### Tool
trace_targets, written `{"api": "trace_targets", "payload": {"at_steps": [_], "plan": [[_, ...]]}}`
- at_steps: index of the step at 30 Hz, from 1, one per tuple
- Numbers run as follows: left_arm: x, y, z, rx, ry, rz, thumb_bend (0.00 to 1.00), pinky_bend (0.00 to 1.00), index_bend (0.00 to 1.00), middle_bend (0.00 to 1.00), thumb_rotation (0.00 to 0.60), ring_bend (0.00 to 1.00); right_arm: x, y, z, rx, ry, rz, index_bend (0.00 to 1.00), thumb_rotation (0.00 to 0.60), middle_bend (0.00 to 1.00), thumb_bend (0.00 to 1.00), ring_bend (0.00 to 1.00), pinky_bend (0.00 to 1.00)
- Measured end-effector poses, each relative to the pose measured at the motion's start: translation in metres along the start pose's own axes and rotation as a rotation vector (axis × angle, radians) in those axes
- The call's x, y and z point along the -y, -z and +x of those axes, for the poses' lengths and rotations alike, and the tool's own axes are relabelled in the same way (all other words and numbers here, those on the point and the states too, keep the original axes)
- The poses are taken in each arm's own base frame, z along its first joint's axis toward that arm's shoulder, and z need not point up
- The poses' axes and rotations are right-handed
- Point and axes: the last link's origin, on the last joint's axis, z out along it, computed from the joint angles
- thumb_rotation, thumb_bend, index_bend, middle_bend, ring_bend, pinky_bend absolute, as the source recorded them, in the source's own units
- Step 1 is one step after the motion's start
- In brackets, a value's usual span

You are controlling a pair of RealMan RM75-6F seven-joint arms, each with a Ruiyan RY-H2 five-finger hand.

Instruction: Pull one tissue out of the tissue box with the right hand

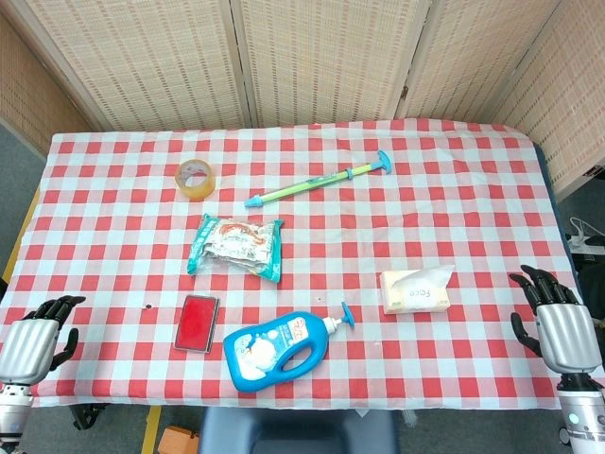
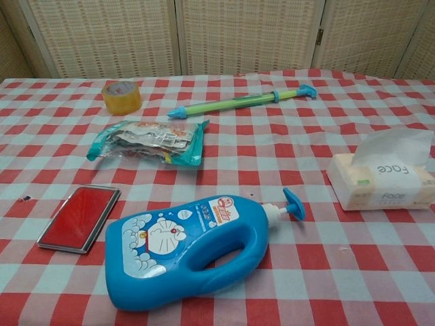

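Observation:
The tissue box [image 1: 414, 293] [image 2: 382, 185] is a pale yellow pack lying on the right side of the red-checked table [image 1: 312, 189], with a white tissue [image 1: 442, 273] [image 2: 396, 147] sticking up from its top. My right hand [image 1: 558, 322] hangs at the table's right front corner, well to the right of the box, its fingers apart and holding nothing. At the left front corner my left hand [image 1: 36, 338] is likewise empty with its fingers spread. Neither hand shows in the chest view.
A blue detergent bottle [image 1: 276, 350] with a pump lies near the front edge, a red flat case [image 1: 197, 323] to its left. Further back are a snack bag [image 1: 236, 246], a tape roll [image 1: 196, 179] and a green-blue water pump toy [image 1: 321, 183].

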Motion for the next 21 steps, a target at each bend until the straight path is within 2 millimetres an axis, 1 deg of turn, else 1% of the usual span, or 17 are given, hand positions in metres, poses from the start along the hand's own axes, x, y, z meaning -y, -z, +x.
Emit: {"api": "trace_targets", "payload": {"at_steps": [10,13,15,16,18,19,20,21], "plan": [[-0.002,0.004,0.007,-0.030,0.005,0.000,0.56,0.47,0.25,0.26,0.600,0.23,0.000,0.000,-0.002,0.011,0.006,-0.003,0.22,0.600,0.14,0.37,0.12,0.29],[-0.003,0.006,0.007,-0.027,0.008,-0.004,0.56,0.47,0.25,0.26,0.600,0.24,0.000,0.000,-0.003,0.018,0.014,-0.001,0.21,0.600,0.15,0.37,0.16,0.31],[-0.004,0.006,0.008,-0.025,0.010,-0.006,0.56,0.47,0.25,0.26,0.600,0.24,0.000,0.000,-0.005,0.031,0.020,0.003,0.21,0.600,0.16,0.37,0.20,0.34],[-0.004,0.006,0.008,-0.025,0.010,-0.009,0.56,0.47,0.25,0.26,0.600,0.24,0.001,0.000,-0.006,0.037,0.024,0.005,0.21,0.600,0.16,0.37,0.24,0.36],[-0.005,0.008,0.009,-0.026,0.012,-0.012,0.56,0.47,0.25,0.26,0.600,0.24,0.002,-0.002,-0.008,0.046,0.035,0.011,0.20,0.600,0.16,0.37,0.39,0.47],[-0.005,0.008,0.010,-0.028,0.015,-0.012,0.56,0.47,0.25,0.26,0.600,0.24,0.002,-0.003,-0.010,0.048,0.040,0.013,0.20,0.600,0.16,0.37,0.45,0.52],[-0.005,0.009,0.010,-0.029,0.018,-0.011,0.56,0.47,0.25,0.26,0.600,0.24,0.002,-0.006,-0.012,0.050,0.042,0.014,0.20,0.600,0.16,0.37,0.53,0.59],[-0.004,0.009,0.011,-0.032,0.022,-0.009,0.56,0.47,0.25,0.26,0.600,0.24,0.003,-0.010,-0.014,0.053,0.043,0.016,0.20,0.600,0.16,0.37,0.56,0.62]]}}
